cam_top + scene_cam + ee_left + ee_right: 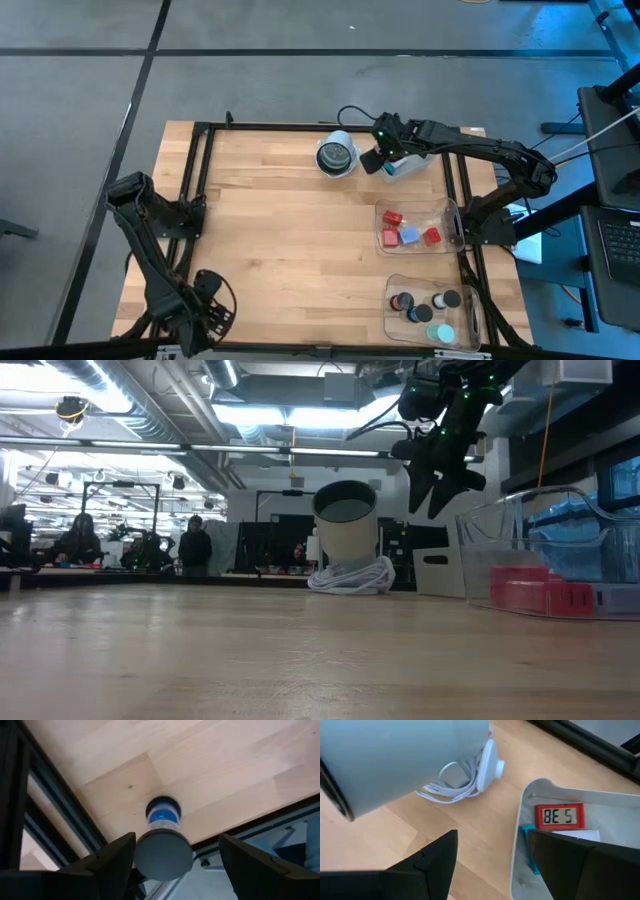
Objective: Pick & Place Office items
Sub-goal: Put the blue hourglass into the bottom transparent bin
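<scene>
A: Any readable text in that set?

B: One item. A small red-framed display (559, 816) showed dark digits on its pale face. From the right wrist camera they read "8E 5", probably seen inverted, so the true reading couldn't be fixed.

A: What was it sitting on?

B: It lay inside an opaque white-grey bin (516, 845), near the bin's rim, next to a teal piece (528, 851).

A: Overhead or table-level views?

B: Nothing legible. The red blocks (390, 237) and black discs (409, 313) carried no markings I could read. The white cylinder (346, 532) was blank as well.
</scene>
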`<state>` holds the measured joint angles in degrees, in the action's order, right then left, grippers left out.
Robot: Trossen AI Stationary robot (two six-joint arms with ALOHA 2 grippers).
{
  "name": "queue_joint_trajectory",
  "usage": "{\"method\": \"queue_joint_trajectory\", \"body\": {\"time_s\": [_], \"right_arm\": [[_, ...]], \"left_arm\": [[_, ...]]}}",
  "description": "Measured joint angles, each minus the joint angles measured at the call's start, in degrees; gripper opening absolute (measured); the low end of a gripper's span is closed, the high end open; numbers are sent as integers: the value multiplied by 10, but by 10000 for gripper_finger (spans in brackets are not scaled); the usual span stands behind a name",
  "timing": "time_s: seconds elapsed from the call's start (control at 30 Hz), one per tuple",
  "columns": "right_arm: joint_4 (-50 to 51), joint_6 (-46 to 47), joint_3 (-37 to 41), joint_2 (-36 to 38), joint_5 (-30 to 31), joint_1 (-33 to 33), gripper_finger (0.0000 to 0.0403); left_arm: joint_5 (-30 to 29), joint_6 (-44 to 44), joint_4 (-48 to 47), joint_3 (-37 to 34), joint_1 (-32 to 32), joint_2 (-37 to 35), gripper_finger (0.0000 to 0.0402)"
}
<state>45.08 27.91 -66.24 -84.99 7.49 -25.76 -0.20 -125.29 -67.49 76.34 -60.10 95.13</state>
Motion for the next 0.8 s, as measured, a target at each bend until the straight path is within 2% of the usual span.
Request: {"method": "queue_joint_trajectory", "body": {"time_s": [0.13, 0.33, 0.8], "right_arm": [[0, 1, 0, 0, -25, 0, 240], [0, 1, 0, 0, -26, 0, 240], [0, 17, 0, 0, -26, 0, 240]], "left_arm": [[-2, -19, -4, 0, -9, 0, 283], [-24, -30, -18, 0, -15, 6, 284], [17, -16, -10, 0, -22, 36, 284]]}}
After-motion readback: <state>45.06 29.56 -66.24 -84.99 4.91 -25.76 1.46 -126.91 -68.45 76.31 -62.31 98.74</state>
